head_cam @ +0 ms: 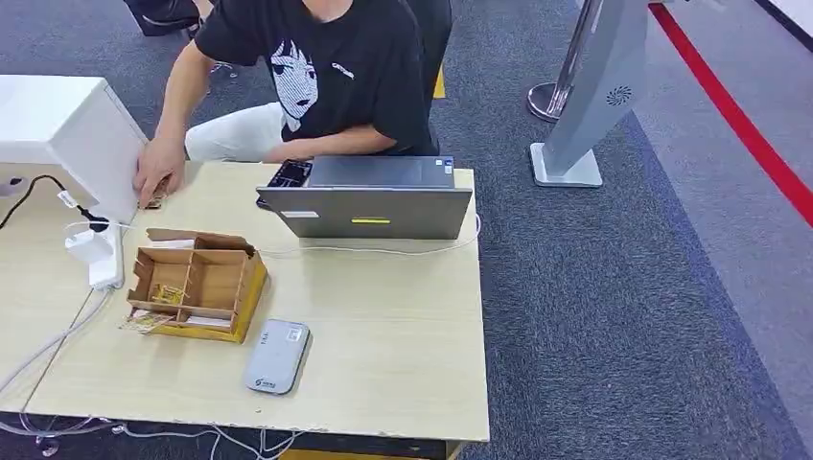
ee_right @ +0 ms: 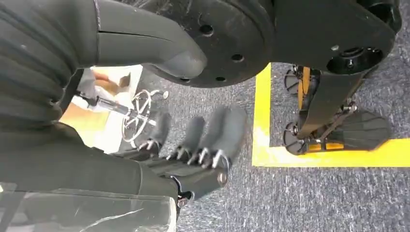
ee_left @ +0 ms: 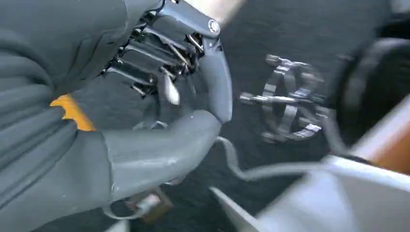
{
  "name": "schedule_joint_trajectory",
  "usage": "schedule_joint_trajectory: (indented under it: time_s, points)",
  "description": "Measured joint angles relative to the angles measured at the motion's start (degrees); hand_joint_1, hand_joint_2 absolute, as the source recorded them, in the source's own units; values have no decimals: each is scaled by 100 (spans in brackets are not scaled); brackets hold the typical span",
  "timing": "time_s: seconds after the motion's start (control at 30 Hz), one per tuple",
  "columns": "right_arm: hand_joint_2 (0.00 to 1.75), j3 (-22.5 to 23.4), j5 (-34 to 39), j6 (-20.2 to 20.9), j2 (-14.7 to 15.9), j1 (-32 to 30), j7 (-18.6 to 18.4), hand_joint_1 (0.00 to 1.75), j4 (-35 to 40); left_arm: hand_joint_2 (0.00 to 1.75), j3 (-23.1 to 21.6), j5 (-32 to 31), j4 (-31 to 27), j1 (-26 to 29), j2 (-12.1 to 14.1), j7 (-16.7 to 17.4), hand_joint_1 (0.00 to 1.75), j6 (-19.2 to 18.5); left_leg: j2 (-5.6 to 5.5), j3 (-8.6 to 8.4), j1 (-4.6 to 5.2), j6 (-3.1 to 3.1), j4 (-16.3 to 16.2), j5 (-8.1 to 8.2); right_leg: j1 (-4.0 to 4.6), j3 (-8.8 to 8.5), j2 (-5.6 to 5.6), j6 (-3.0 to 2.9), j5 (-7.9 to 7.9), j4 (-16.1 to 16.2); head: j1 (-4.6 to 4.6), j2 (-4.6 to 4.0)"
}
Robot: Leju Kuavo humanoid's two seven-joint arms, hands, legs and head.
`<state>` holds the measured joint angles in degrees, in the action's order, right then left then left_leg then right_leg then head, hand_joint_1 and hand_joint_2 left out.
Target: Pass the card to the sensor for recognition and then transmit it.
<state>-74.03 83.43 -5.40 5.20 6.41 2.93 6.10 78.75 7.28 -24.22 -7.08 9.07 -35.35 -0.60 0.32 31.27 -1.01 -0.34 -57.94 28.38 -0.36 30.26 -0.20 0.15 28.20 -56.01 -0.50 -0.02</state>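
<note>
Cards (head_cam: pixel 169 295) are seen as small tan pieces inside the wooden organiser box (head_cam: pixel 197 283), left of centre in the head view, with another loose piece at the box's lower-left corner; which one is meant cannot be told.

- Bench (head_cam: pixel 383 316): pale wood, filling the lower left and centre. Open surface is found right of the box and below the laptop; the right and lower edges drop straight to carpet.
- White unit (head_cam: pixel 62 129): upper left, cabled; a person's hand (head_cam: pixel 158 172) is resting at its base.
- Laptop (head_cam: pixel 369 196): upper centre, open, the back of its lid to the camera.
- Grey card reader (head_cam: pixel 276 356): lower centre, just beside the box; taken to be the sensor.
- Left robot hand (ee_left: pixel 164 106): hanging below bench level, fingers curled in toward the thumb, nothing held.
- Right robot hand (ee_right: pixel 193 140): hanging above carpet, fingers spread apart and empty.

Risks, as judged: a reach from the left could snag the white cables (head_cam: pixel 58 335) trailing over the lower-left edge; the thin card could slip from a pinch inside the tight compartments; the box could be pushed into the reader; the person's hand is near the left approach.
</note>
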Motion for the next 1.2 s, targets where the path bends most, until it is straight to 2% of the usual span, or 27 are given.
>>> schedule_joint_trajectory:
  time_s: [0.03,0.07,0.13,0.17,0.2,0.3,0.33,0.4,0.5,0.7,1.2]
  points:
    - [175,-20,0,11,0,2,0,45,0,175,4,-7,102,3,-7,82,150,133,0,0,-1,0,0,0,0,0,0,0,0,0,2,0]
    - [175,-33,0,20,0,5,0,0,-2,175,11,-15,202,5,-9,182,0,264,0,0,-1,0,0,0,0,0,0,0,0,0,0,2]
    - [175,-55,67,231,-11,122,127,0,2,175,13,-145,379,30,-39,434,0,362,1,27,-1,3,2,-3,0,-8,0,0,-3,-9,0,2]
    - [175,-55,138,333,-101,354,-93,0,4,175,11,-267,460,33,-55,605,0,368,11,34,-2,-1,1,-8,2,10,12,-12,-16,-13,7,0]
    - [175,-55,190,270,-157,653,-445,0,-17,175,0,-377,540,17,-61,792,0,418,38,38,-2,-10,-2,-15,3,36,39,-14,-35,-14,9,2]
    - [175,-42,372,-110,-413,1747,-1242,0,11,175,-186,-888,742,-92,-105,1471,0,740,93,47,-3,-11,-7,-42,1,80,92,-19,-71,-16,2,0]
    - [175,20,334,-151,-481,1940,-1345,0,46,175,-329,-1034,779,-88,-116,1656,0,830,90,46,-4,-10,-7,-49,1,76,87,-19,-70,-17,-7,2]
    - [175,181,102,-173,-577,2234,-1423,0,103,175,-648,-1093,836,-37,-149,1793,0,882,67,45,-10,-13,-8,-61,4,75,67,-19,-71,-17,-9,0]
    - [175,433,-270,-168,-658,2242,-1406,0,170,175,-1021,-1095,884,58,-186,1904,0,882,21,61,-9,-15,-8,-70,5,77,25,-20,-70,-29,-11,2]
    - [175,1025,-1065,-87,-697,2102,-1294,0,310,175,-1710,-1073,892,206,-234,2062,0,823,21,70,-9,-16,-8,-67,5,86,27,-20,-69,-28,-11,2]
    - [175,2752,-3128,66,-699,1165,-1010,0,682,175,-3377,-975,890,578,-358,2475,0,611,17,70,-9,-17,-7,-67,5,88,24,-22,-67,-28,-9,2]
